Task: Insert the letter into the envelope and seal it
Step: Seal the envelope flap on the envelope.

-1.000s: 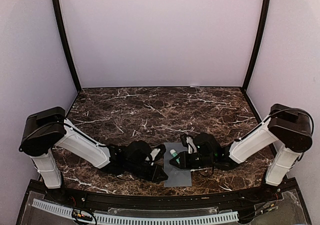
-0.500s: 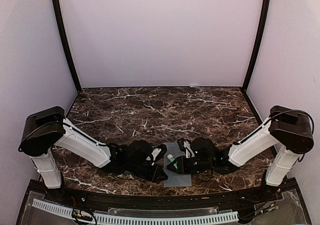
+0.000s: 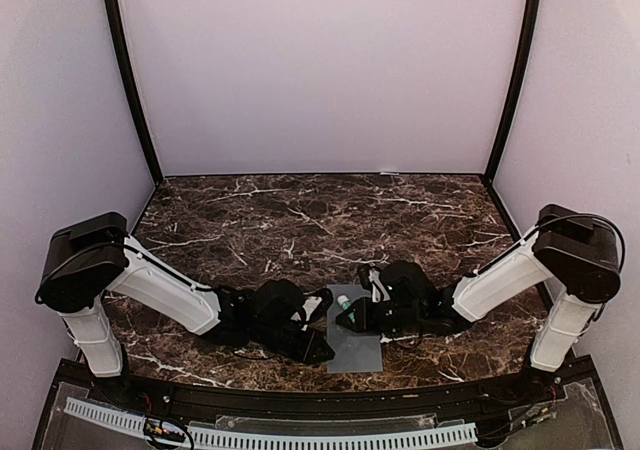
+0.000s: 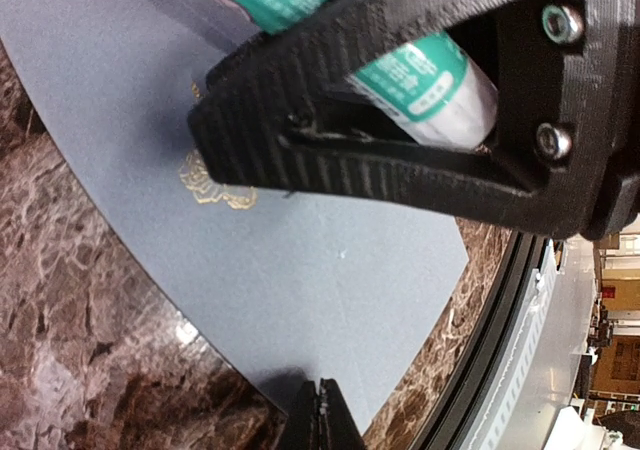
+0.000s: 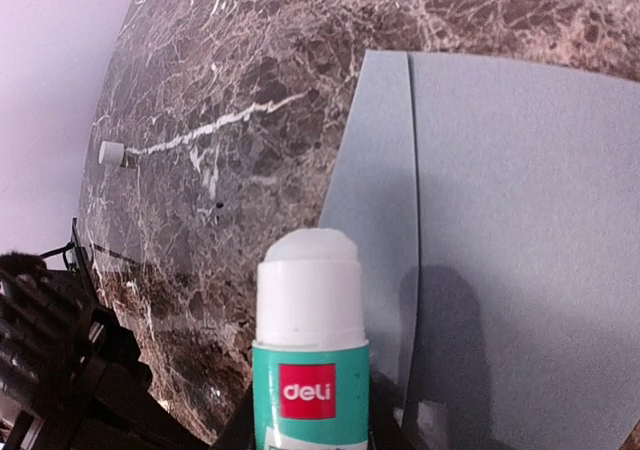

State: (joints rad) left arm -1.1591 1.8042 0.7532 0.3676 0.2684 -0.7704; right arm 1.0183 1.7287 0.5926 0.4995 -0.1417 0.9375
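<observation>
Now right hand [image 3: 352, 317] gripping uncapped glue stick [image 5: 308, 370], angling tip over envelope [image 5: 520, 220], readying seal. Left hand [image 4: 322, 415], pinched shut and empty, bearing on envelope's near edge, seemingly pinning it against surface [image 3: 300, 220]. Letter not showing, likely inside envelope.

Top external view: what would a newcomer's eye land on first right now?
The green-and-white glue stick, uncapped, clamped in the right gripper above the flat grey-blue paper envelope at the near middle of the dark marble table. Next, the left gripper, shut, at that envelope's left edge.
</observation>
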